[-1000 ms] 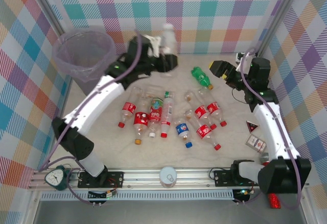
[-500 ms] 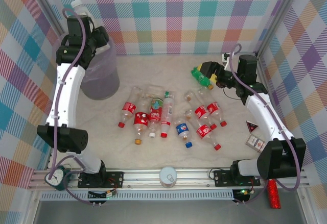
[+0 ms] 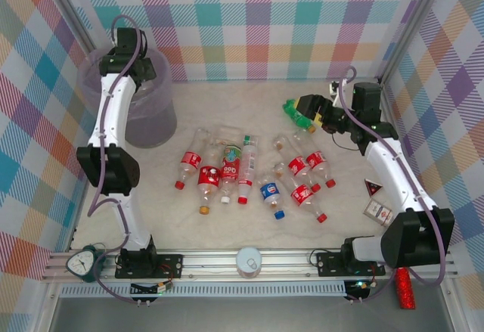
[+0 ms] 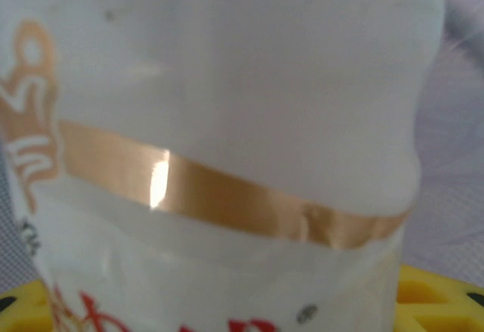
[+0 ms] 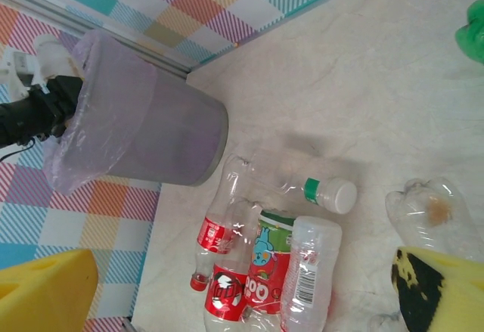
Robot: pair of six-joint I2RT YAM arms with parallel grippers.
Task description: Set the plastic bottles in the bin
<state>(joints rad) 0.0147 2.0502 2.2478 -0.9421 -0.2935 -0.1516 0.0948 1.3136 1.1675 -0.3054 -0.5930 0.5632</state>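
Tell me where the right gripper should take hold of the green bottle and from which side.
Grip the green bottle across its middle, coming down from above. It lies on its side on the table, apart from the pile of bottles, so both flanks look free to close on. The open right gripper is right by it; set its jaws crosswise to the bottle's length.

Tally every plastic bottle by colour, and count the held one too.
All-green bottle: 1
Blue-labelled bottle: 1
Red-labelled or clear bottles lying on the table: 8
White bottle held in the left pincer: 1
Total: 11
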